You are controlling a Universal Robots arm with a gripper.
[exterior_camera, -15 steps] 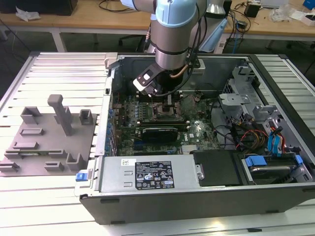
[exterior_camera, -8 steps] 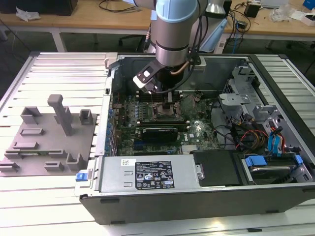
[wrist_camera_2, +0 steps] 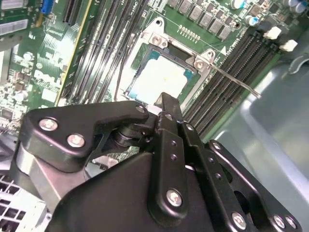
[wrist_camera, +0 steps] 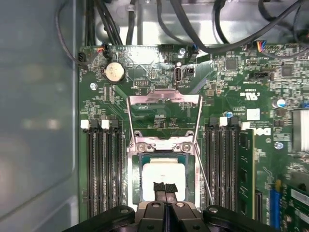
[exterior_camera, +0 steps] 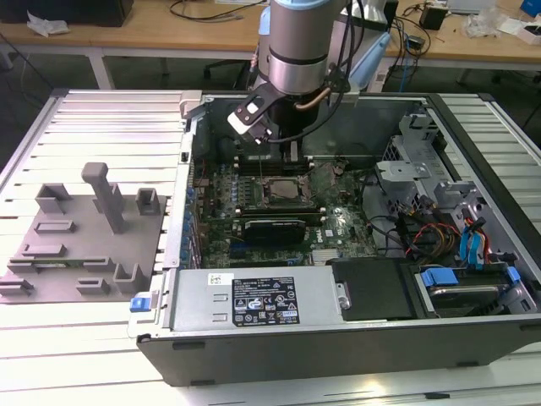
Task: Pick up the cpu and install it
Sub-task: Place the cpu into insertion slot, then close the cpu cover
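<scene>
The cpu [wrist_camera: 163, 180], a small square chip with a silver-grey top, lies flat in the motherboard socket [wrist_camera: 136, 181]; it also appears in the exterior view [exterior_camera: 285, 192] and the second wrist view [wrist_camera_2: 161, 77]. The socket's metal load plate [wrist_camera: 164, 116] stands swung open, and its thin lever [wrist_camera_2: 236, 82] is raised. My gripper [wrist_camera: 165, 189] hangs just above one edge of the chip, fingers pressed together with nothing between them. In the exterior view the gripper [exterior_camera: 281, 152] reaches down into the open computer case below the arm's wrist.
Memory slots [wrist_camera: 101, 164] flank the socket on both sides. The case holds a power supply [exterior_camera: 254, 300] at the front and a drive cage with cables [exterior_camera: 456, 237] on the exterior view's right. A grey fixture plate [exterior_camera: 84, 237] with upright blocks lies outside the case on its left.
</scene>
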